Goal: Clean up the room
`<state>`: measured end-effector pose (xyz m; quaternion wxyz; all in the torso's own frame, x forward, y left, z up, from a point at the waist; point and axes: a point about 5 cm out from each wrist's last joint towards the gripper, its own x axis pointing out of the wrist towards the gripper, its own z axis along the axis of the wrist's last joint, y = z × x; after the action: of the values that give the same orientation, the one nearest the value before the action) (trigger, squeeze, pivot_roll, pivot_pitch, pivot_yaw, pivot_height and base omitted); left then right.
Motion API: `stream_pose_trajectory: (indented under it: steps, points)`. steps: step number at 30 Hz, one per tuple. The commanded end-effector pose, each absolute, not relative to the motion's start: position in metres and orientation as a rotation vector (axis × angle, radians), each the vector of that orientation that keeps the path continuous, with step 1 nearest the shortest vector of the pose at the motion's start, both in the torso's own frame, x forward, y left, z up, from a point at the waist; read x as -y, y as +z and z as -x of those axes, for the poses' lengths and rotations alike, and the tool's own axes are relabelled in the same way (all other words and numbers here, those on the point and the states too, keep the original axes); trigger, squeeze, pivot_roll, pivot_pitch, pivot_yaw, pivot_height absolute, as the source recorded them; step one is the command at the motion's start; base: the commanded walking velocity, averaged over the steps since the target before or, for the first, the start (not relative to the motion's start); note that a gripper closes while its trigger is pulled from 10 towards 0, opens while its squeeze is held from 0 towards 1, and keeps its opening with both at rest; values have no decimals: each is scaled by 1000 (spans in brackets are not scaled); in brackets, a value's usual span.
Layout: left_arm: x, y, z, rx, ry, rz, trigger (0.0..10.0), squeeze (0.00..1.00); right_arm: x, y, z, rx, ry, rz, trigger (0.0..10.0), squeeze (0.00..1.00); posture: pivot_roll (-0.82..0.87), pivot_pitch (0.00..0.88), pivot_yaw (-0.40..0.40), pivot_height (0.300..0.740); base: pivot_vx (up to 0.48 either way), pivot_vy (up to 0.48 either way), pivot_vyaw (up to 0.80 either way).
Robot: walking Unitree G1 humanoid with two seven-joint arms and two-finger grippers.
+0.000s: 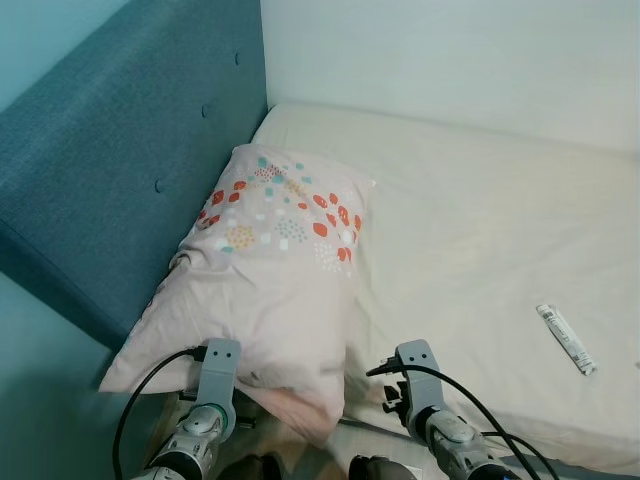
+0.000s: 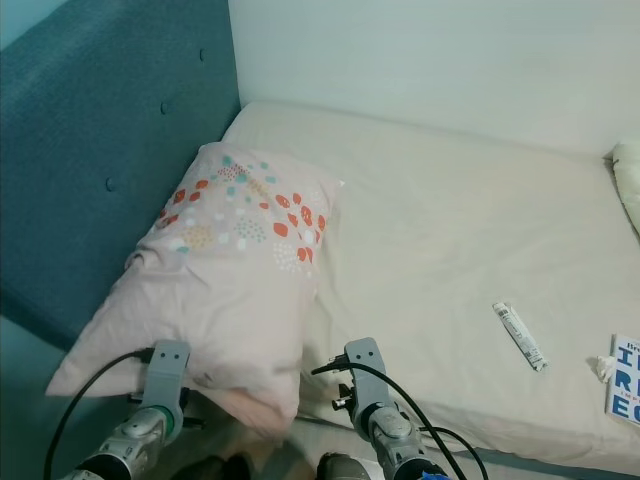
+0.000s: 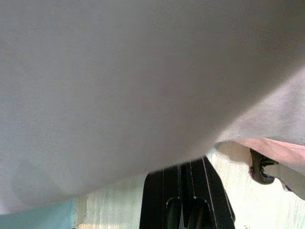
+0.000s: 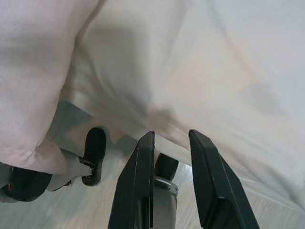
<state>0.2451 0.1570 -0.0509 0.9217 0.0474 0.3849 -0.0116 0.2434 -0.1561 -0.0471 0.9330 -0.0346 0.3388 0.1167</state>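
A pale pink pillow (image 1: 270, 270) with red, teal and yellow dots lies on the cream mattress (image 1: 480, 230), leaning against the blue headboard (image 1: 100, 170). Its near corner hangs over the bed's front edge. My left arm (image 1: 215, 385) is low under that corner. In the left wrist view the left gripper (image 3: 183, 195) is shut, with the pillow fabric (image 3: 143, 81) just above it and nothing held. My right arm (image 1: 420, 385) is at the mattress's front edge beside the pillow. The right gripper (image 4: 171, 138) is open and empty, pointing at the mattress side (image 4: 228, 71).
A white tube (image 2: 519, 335) lies on the mattress at the right. A blue and white booklet (image 2: 625, 380) and a crumpled white scrap (image 2: 603, 367) sit near the right edge. Another pale pillow (image 2: 628, 180) peeks in at far right. A white wall (image 1: 450, 50) backs the bed.
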Motion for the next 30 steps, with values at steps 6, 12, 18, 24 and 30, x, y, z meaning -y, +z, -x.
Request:
stream_pose_trajectory:
  steps: [6, 12, 18, 24, 30]
  points:
    - [-154, -59, -234, -828, -33, -93, 10000, 0, 163, -52, -237, -732, 228, 74, 10000, 0, 38, 66, 47, 740, 0, 0, 0]
    - [-154, -59, -233, -828, -30, -85, 10000, 0, 165, -52, -237, -734, 241, 87, 10000, 0, 35, 69, 48, 740, 0, 0, 0]
    - [-157, -58, -234, -813, -94, -173, 10000, 0, 169, -54, -232, -733, 213, 54, 10000, 0, 48, 76, 48, 740, 0, 0, 0]
    - [-157, -59, -232, -805, -23, -134, 10000, 0, 162, -57, -227, -747, 269, 79, 10000, 0, 43, 80, 49, 740, 0, 0, 0]
    - [-154, -59, -232, -808, -15, -108, 10000, 0, 164, -58, -225, -745, 233, 51, 10000, 0, 49, 85, 44, 740, 0, 0, 0]
